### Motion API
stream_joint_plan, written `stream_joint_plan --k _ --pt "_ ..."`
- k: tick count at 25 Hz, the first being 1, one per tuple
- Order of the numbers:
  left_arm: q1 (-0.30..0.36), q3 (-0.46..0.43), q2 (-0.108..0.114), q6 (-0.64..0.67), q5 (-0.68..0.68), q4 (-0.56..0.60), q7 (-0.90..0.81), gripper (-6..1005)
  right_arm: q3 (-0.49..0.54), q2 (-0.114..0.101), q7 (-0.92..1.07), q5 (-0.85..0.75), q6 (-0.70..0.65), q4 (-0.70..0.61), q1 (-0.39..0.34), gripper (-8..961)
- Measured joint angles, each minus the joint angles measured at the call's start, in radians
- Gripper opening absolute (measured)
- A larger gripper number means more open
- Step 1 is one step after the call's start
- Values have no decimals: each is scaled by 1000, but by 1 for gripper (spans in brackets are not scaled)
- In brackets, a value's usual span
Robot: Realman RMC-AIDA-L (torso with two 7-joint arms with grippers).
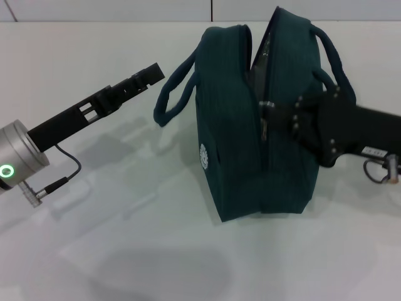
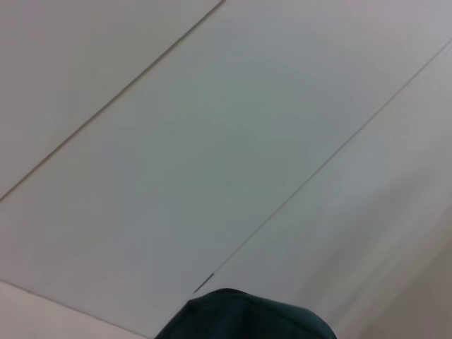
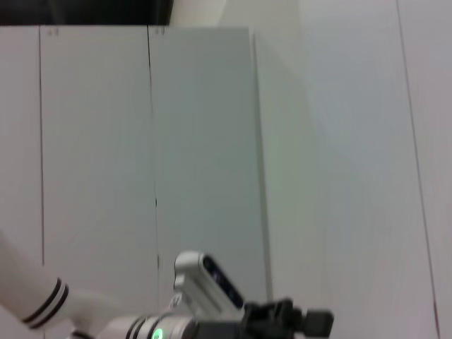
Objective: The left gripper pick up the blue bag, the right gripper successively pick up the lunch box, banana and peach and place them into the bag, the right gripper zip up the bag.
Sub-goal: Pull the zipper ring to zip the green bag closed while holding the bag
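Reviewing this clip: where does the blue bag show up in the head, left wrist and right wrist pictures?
Head view: the blue bag stands upright on the table right of centre, the right gripper at its zipper.
Left wrist view: only a dark teal edge at the bottom, probably the bag.
Right wrist view: not in it; wall panels and the left gripper show.
Shared landmark: the left gripper, also in the head view beside the bag's handle.

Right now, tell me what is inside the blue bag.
The blue bag stands upright, its zipper partly open. Only a strip of silvery lining shows through the gap; any contents are hidden. The right gripper is at the zipper.
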Motion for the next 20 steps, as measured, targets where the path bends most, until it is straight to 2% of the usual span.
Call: stream_joint_plan --k 6,15,20 --pt "-10 -2 0 -3 -1 -1 10 894 -5 -6 -13 20 -11 -5 -5 10" --pt "-8 -30 -1 -3 -3 -4 13 894 -8 -5 -69 13 -103 8 -86 13" --pt "-13 -30 -1 -3 -3 -5 14 893 -12 -5 -102 16 -129 18 -94 14"
